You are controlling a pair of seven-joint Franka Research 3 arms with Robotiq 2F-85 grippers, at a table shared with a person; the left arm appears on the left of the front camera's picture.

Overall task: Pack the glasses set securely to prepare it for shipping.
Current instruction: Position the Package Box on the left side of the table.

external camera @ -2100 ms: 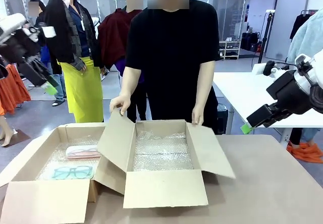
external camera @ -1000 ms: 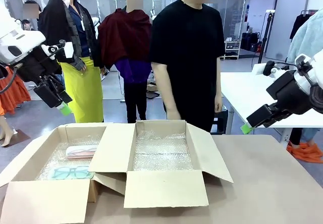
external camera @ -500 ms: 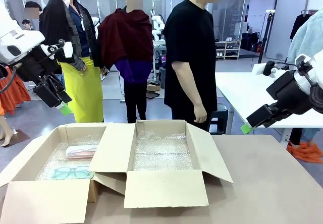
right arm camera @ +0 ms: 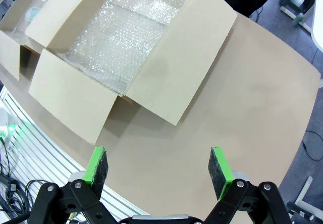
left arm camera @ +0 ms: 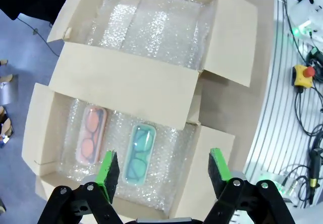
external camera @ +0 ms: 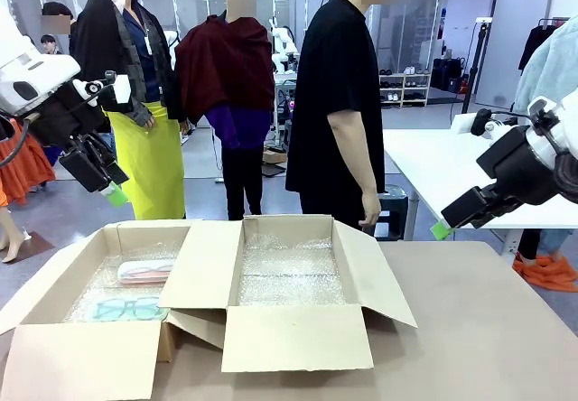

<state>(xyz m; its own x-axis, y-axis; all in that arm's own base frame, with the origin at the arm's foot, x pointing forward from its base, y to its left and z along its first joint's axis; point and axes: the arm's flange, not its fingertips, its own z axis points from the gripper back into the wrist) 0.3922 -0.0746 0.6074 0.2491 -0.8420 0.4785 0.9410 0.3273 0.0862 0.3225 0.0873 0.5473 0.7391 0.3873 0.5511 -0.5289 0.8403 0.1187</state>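
Bubble-wrapped box [left arm camera: 50, 148] holds glasses set [left arm camera: 139, 153] below left gripper [left arm camera: 164, 176].

- The pink-framed case [external camera: 147, 272] and the mint-teal-framed case [external camera: 128, 309] are partly hidden behind the right box's left flap in the front view.
- The left box is cut off by the right wrist view's top-left corner.
- The person's [external camera: 339, 103] lower legs are hidden behind the right box [external camera: 298, 333].
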